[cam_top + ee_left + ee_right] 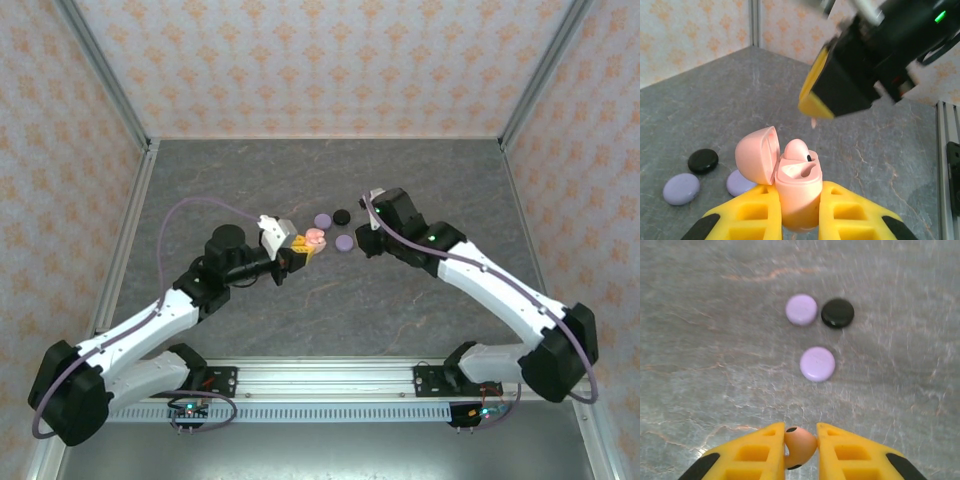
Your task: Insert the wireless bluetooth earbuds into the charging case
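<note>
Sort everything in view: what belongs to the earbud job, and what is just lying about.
Job: open pink charging case, clamped in the left gripper; pink earbud seated in it; second pink earbud, pinched in the right gripper.
Lying about: two lilac discs and a black disc on the table.

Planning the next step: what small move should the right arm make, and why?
Probably move the right gripper over the open case in the left gripper: it pinches a pink earbud off to the side; one bud is seated, one slot seemingly free.
</note>
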You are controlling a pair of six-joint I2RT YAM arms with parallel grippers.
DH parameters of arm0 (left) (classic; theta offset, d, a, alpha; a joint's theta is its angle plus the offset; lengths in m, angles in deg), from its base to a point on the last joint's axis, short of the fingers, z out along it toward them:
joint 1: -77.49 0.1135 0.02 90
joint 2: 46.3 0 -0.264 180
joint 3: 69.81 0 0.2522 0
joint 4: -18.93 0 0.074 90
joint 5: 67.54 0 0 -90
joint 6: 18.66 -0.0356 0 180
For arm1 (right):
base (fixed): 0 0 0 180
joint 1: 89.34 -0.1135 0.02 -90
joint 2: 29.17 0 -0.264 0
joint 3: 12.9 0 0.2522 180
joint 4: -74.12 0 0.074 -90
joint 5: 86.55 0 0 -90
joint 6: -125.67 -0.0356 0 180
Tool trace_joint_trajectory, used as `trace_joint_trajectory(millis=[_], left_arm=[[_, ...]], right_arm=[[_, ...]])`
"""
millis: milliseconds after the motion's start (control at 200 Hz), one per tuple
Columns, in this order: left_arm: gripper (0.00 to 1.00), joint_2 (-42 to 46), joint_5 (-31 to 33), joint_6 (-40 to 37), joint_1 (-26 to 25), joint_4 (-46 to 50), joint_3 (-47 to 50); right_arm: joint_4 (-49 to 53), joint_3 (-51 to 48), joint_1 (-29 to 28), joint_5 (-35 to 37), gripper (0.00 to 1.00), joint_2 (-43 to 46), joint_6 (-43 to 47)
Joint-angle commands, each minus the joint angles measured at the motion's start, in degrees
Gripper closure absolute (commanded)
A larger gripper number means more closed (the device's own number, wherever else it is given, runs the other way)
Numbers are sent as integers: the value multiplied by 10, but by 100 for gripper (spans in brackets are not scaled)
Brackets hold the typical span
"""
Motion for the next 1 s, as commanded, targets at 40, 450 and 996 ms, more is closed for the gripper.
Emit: trace_joint_trajectory(millis=[40,450,996], left_arm=[[100,-19,-55,7,-5,-41,-7],[100,-39,-108,11,-5,-39,-27],[100,-40,-109,17,-5,-46,-30]], right_arm=[[-16,19,-21,-13,81,50,67],[-73,25,-90,-44,80,65,122],[-95,28,-114,-54,80,34,121]])
